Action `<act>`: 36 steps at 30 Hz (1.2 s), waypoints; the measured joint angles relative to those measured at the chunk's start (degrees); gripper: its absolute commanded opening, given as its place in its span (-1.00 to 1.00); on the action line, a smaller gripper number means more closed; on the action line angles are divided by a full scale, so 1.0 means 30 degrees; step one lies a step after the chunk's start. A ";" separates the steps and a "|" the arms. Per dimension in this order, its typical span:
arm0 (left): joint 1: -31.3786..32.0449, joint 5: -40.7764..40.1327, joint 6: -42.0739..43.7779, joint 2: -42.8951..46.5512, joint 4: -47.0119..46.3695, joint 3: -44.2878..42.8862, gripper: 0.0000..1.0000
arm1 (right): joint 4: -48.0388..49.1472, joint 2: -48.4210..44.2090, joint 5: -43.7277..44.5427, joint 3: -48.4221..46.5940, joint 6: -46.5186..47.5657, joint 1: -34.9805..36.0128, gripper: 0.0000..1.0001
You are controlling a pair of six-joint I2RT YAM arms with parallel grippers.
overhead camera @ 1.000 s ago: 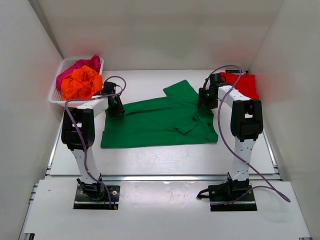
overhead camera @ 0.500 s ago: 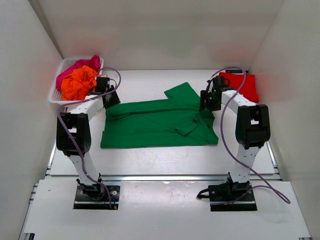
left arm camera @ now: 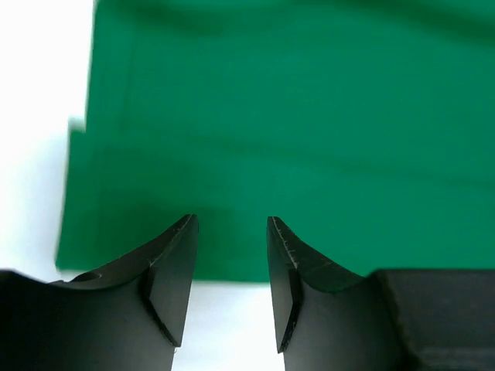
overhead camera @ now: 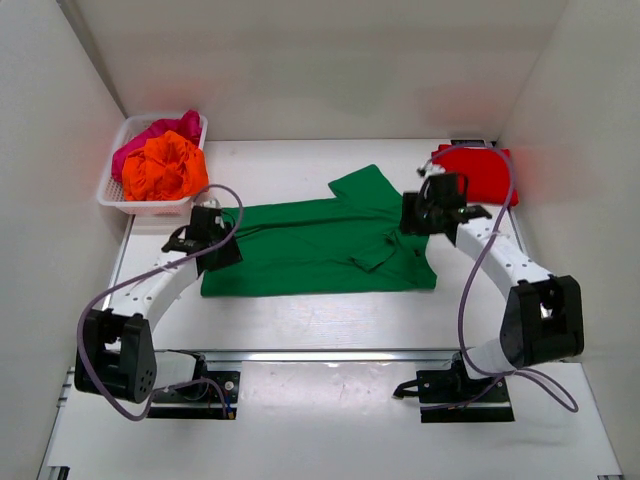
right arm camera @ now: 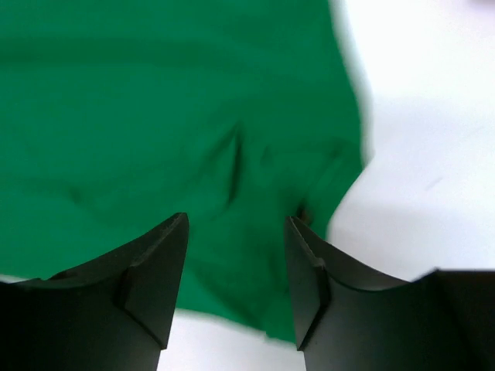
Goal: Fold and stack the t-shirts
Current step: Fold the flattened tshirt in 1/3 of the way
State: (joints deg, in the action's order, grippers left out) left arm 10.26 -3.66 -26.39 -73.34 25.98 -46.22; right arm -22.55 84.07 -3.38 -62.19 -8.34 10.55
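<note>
A green t-shirt [overhead camera: 320, 245] lies spread flat in the middle of the table, one sleeve pointing to the back. It fills the left wrist view [left arm camera: 294, 131] and the right wrist view [right arm camera: 170, 131]. My left gripper [overhead camera: 222, 250] is open and empty over the shirt's left edge [left arm camera: 230, 232]. My right gripper [overhead camera: 412, 215] is open and empty over the shirt's right edge near the collar [right arm camera: 236, 232]. A folded red t-shirt [overhead camera: 478, 172] lies at the back right. Orange and pink t-shirts [overhead camera: 160, 160] are bunched in a white basket [overhead camera: 112, 198].
The basket stands at the back left corner against the left wall. White walls close in the table on the left, back and right. Bare table [overhead camera: 330, 320] lies between the green shirt and the arm bases.
Both arms have swung down and outward. The left gripper moved from the shirt's back left corner toward its near left edge. The right gripper shifted slightly nearer. The shirt has not moved.
</note>
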 measured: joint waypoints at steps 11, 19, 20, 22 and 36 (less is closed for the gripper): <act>0.1858 -0.1494 -0.0867 -0.3366 0.1304 0.1137 0.01 | 0.0036 -0.0685 -0.0503 0.5967 -0.2229 0.1392 -0.20; 0.2514 -0.1829 -0.0925 -0.3883 0.1785 0.0889 -0.01 | -0.0546 -0.1392 -0.0554 0.7242 -0.3614 0.1472 -0.19; 0.2586 -0.1792 -0.0962 -0.3665 0.1785 0.1093 -0.02 | -0.0707 -0.1639 -0.0590 0.7497 -0.3708 0.1457 -0.19; 0.2674 -0.1676 -0.1049 -0.3096 0.1785 0.1588 -0.01 | -0.1027 -0.2259 -0.0627 0.8007 -0.3912 0.1428 -0.19; 0.3198 -0.0036 -0.1508 -0.0146 0.4029 0.3526 -0.02 | -0.1705 -0.6047 -0.0874 1.0703 -0.4889 0.1501 -0.17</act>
State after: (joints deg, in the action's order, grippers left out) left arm 19.86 -3.77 -30.92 -73.78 38.06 -35.64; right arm -27.66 65.93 -6.00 -30.09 -23.00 15.05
